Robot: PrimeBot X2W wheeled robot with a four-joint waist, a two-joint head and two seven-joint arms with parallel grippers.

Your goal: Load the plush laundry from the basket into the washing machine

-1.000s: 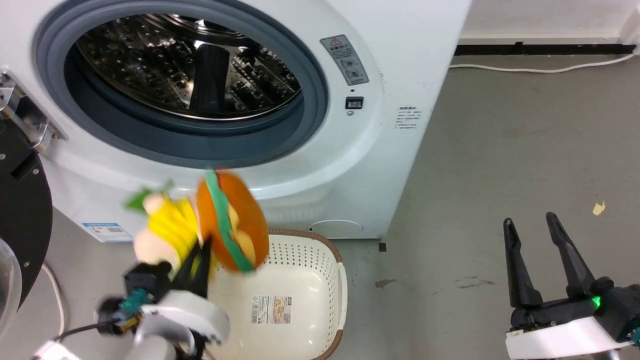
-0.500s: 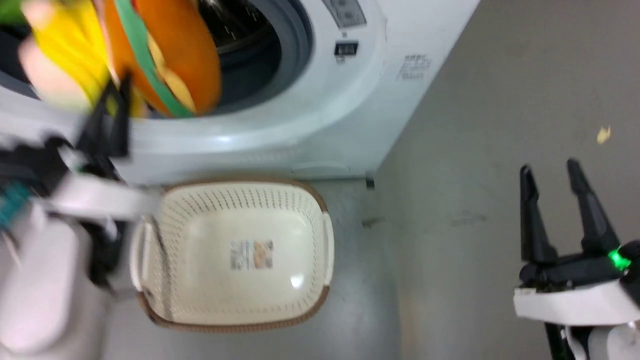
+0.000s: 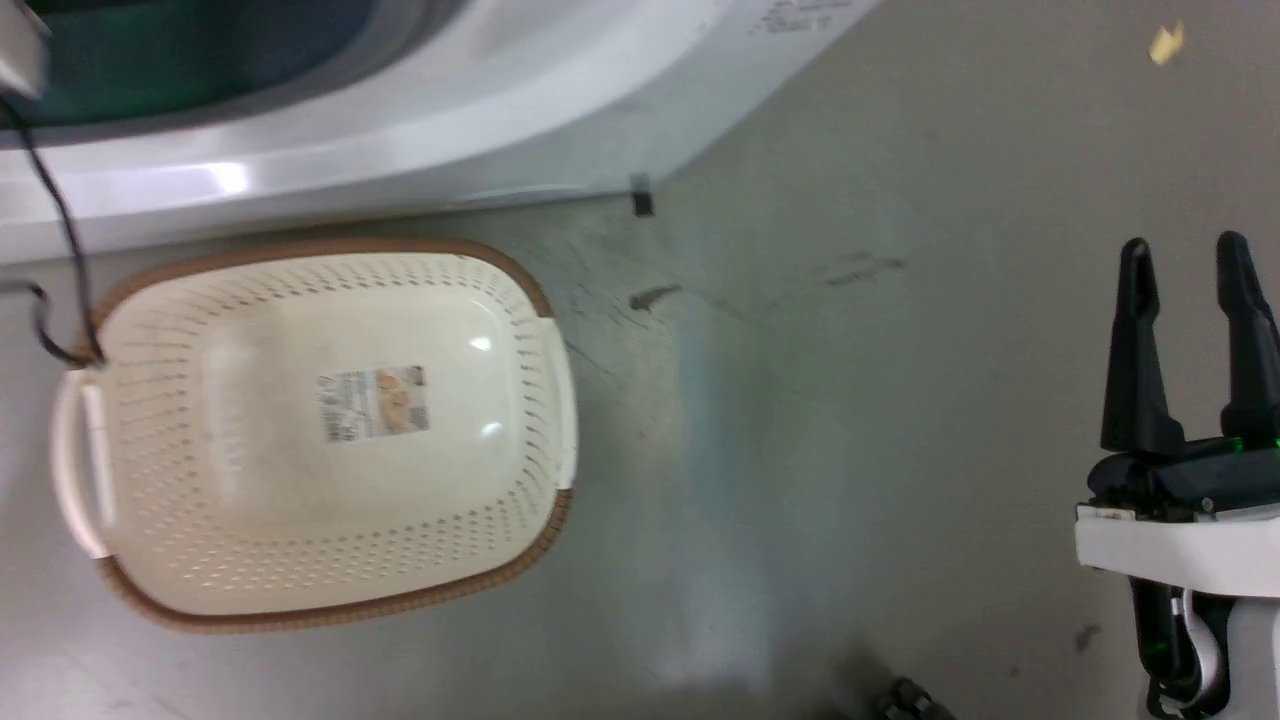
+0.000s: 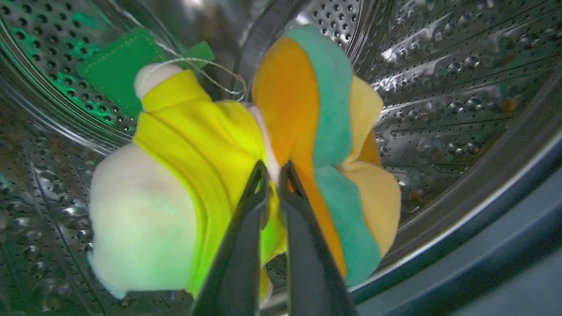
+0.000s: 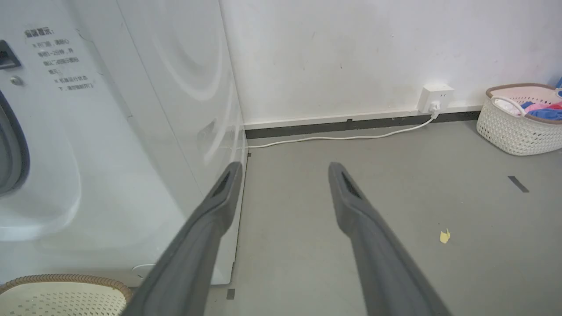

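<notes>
Pinching doll (image 4: 175, 145) and burger plush (image 4: 333, 131) together in left gripper (image 4: 274, 169), doll left of the fingers (image 4: 237, 245), burger right, held both inside the drum (image 4: 461, 87) ahead, probably for one drop, leaving basket (image 3: 330, 600) bare. Held right gripper (image 3: 1183, 245) spread, idle.

The right hand (image 3: 1183, 243) has two long, tapering black fingers (image 3: 1135, 360), a black base with a green light (image 3: 1240, 443), and a white wrist shell (image 3: 1180, 550).

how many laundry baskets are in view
2. The empty cream basket sits on the floor in front of the washing machine; a second basket holding clothes stands by the wall. Others may be out of frame.
</notes>
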